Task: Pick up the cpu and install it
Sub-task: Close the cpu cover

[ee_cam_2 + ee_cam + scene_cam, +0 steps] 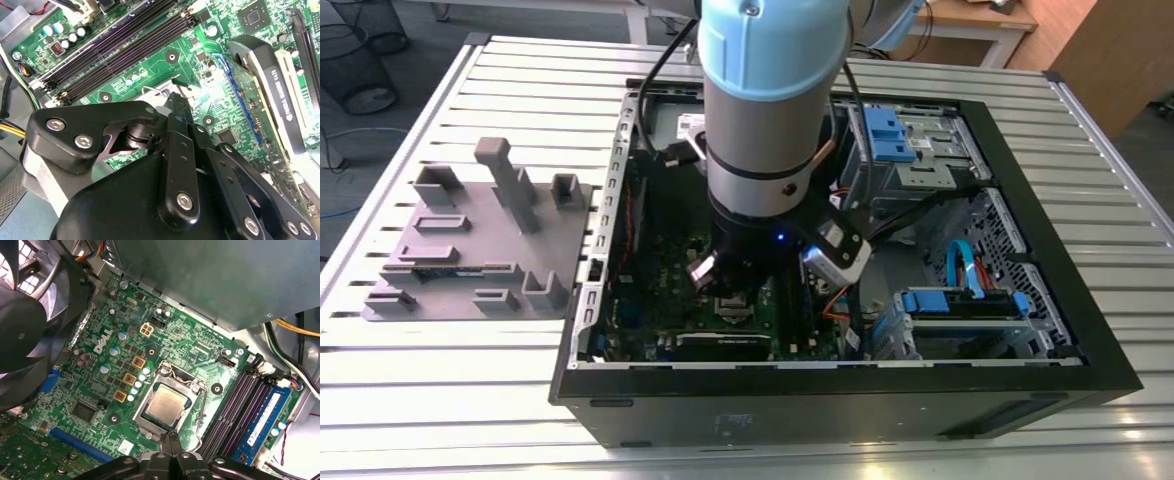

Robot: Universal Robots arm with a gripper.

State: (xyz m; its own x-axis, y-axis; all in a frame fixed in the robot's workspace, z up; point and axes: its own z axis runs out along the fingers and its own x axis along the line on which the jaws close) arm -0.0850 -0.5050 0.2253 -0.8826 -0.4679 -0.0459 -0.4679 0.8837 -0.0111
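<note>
The cpu [165, 404], a small square chip with a shiny silver top, lies flat inside the metal-framed socket [199, 390] on the green motherboard [100, 370]. In the first wrist view my gripper [170, 440] hangs just over the socket's edge beside the cpu, its two black fingertips pressed together with nothing between them. The second wrist view shows the gripper [176, 100] from the side, above the board near the socket's wire lever [150, 90]. In the exterior view the arm reaches down into the open computer case [1067, 300], with the gripper [731, 290] low over the board.
A black fan [25, 325] and dark memory slots [240, 405] flank the socket. A graphics card [280, 85] stands close to the fingers. Blue drive bays [887, 135] and cables fill the case's other half. A grey fixture plate [480, 240] lies on the table at the exterior view's left.
</note>
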